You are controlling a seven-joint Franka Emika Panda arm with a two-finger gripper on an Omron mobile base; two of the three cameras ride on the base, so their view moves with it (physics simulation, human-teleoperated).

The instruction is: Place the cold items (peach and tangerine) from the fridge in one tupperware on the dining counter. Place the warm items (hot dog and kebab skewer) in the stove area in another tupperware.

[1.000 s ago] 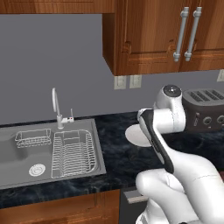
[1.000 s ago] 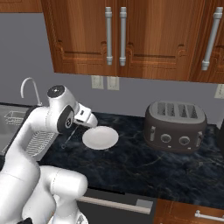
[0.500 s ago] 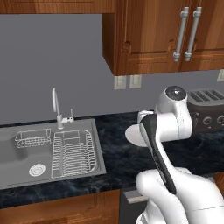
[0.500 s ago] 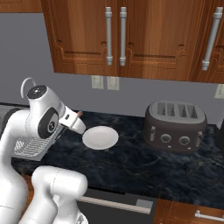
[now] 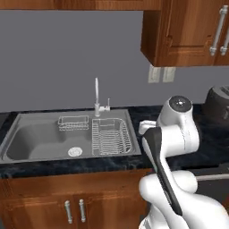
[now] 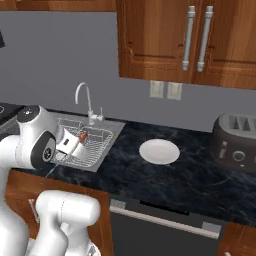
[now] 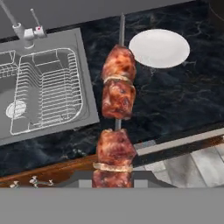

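We find the gripper (image 6: 75, 141) pinched tight on the kebab skewer (image 7: 116, 116), which hangs in the air above the counter's edge, between the sink (image 7: 43, 87) and the white plate (image 7: 159, 47). We judge it light, with a thin, stiff, slick rod and soft, greasy meat chunks. In our judgement the present hold low among the meat is sound, since a grip on bare rod would let it swivel.
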